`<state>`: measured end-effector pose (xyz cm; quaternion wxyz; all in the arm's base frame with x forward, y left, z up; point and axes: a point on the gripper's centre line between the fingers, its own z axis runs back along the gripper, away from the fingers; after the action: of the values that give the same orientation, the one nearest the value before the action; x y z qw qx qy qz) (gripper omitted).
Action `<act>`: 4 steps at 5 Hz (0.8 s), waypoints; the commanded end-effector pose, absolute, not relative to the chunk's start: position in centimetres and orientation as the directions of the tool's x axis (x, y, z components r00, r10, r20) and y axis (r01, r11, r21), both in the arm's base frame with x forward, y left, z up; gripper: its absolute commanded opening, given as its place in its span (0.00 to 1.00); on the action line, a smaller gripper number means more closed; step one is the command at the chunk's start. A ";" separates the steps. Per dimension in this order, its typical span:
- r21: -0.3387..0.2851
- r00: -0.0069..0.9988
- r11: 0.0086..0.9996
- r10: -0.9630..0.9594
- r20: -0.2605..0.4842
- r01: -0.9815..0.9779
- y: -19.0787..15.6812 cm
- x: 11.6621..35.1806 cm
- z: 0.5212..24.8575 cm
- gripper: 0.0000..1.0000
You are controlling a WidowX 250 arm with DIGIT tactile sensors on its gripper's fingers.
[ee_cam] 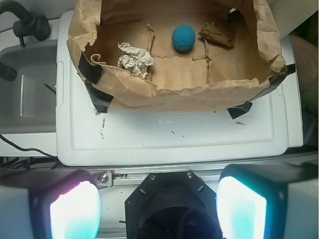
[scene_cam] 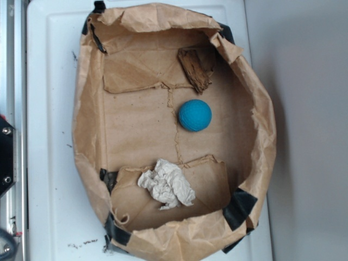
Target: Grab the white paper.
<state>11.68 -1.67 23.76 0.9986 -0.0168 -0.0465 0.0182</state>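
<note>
I see an off-white crumpled white paper [scene_cam: 166, 184] with grey creases, a plain teal-blue ball [scene_cam: 194, 115], and a dark brown wood scrap [scene_cam: 196, 68] inside the tan brown paper bag [scene_cam: 87, 136], patched with black tape [scene_cam: 240, 207], on a white lid [ee_cam: 174, 134] flecked with dark specks.

Wrist view: a black angular gripper [ee_cam: 158, 209] housing with small silver screws at six o'clock; two blurred pale pads [ee_cam: 75, 211] glowing pink and teal at nine and three o'clock.
</note>
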 end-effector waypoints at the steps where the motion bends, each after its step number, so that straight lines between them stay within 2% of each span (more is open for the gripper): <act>1: -0.035 0.995 0.999 0.038 0.092 -0.035 -1.7 11.7 23.8 1.00; 3: -0.017 0.983 0.990 -0.136 0.127 0.140 -0.9 18.6 24.1 1.00; 4: 0.039 0.931 0.941 -0.338 0.136 0.336 -0.6 22.0 23.4 1.00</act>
<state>21.67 -0.74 21.94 0.9830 0.0016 -0.0455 -0.1777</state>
